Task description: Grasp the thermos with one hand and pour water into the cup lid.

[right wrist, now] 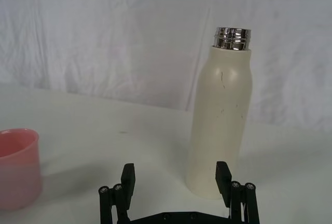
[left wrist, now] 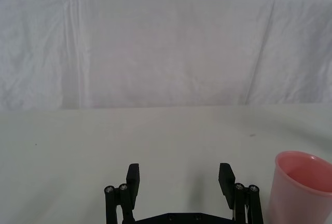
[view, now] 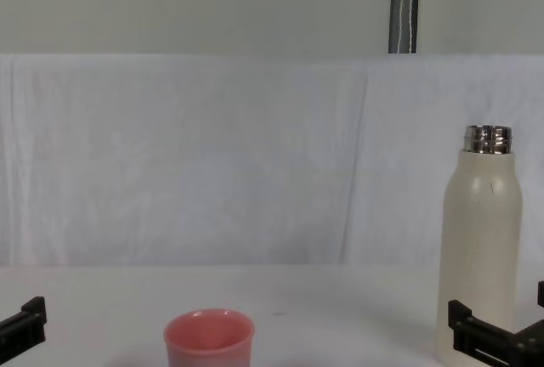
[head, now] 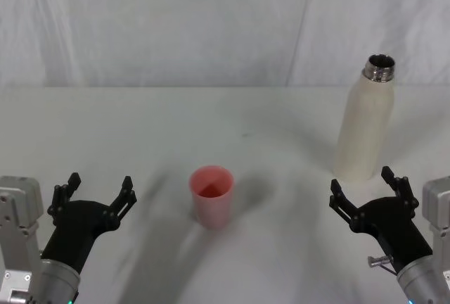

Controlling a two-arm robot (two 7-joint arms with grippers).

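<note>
Head view: thermos (head: 364, 124) upright w/ open neck at table (head: 211, 114) far right, cup lid (head: 211, 196) centre; right pincer (head: 369, 191) w/ jaws apart just short of thermos, left pincer (head: 93, 193) apart, idle at near left. Right wrist view: pincer lined up on lower body, so prob. best to rise toward mid-body, straddle squarely, then clamp. Chest view: thermos stands well right of cup lid, so carry it level before tipping.

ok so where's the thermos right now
The thermos stands upright on the table's right side in the head view, just beyond the open right gripper and well right of the pink cup lid.
</note>
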